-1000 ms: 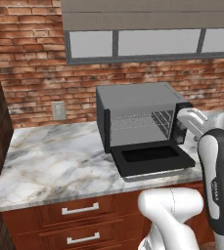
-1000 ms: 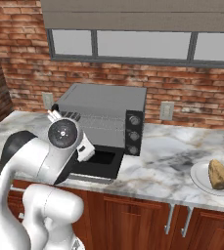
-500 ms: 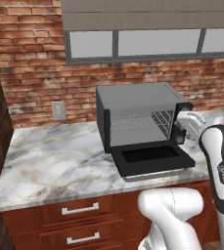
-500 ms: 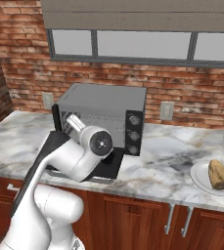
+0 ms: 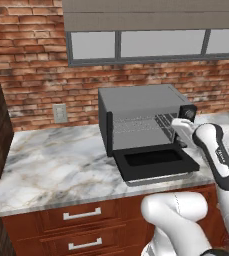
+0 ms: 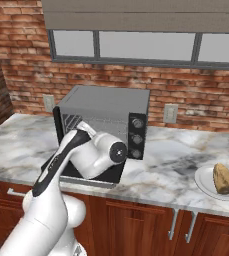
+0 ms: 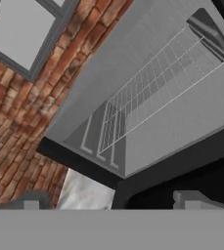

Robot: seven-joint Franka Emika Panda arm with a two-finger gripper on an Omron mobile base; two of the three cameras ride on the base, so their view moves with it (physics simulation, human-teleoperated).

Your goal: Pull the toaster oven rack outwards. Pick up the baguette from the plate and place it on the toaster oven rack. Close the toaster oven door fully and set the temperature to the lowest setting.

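The dark toaster oven (image 5: 136, 102) stands on the counter with its door (image 5: 153, 162) dropped open and flat. Inside it the silver wire rack (image 5: 136, 125) sits pushed in; the hand view looks along the rack (image 7: 152, 93) from close up. My gripper (image 5: 175, 124) hovers at the right side of the oven mouth, above the door, open with nothing between its fingertips (image 7: 33, 200). Three knobs (image 6: 137, 137) run down the oven's front right. Far to the right, the tan baguette (image 6: 224, 178) lies on a white plate (image 6: 206, 186).
The marble counter (image 5: 56, 165) stretches left of the oven, backed by a brick wall with outlets (image 5: 60, 113) and a window above. Wooden drawers (image 5: 81, 215) run under the counter edge. Bare marble (image 6: 176, 155) separates oven and plate.
The hand has shifted a little toward the oven mouth, and the arm's elbow has swung lower and to the right in the right base view. The jaws stay open. The oven, door and baguette are unmoved.
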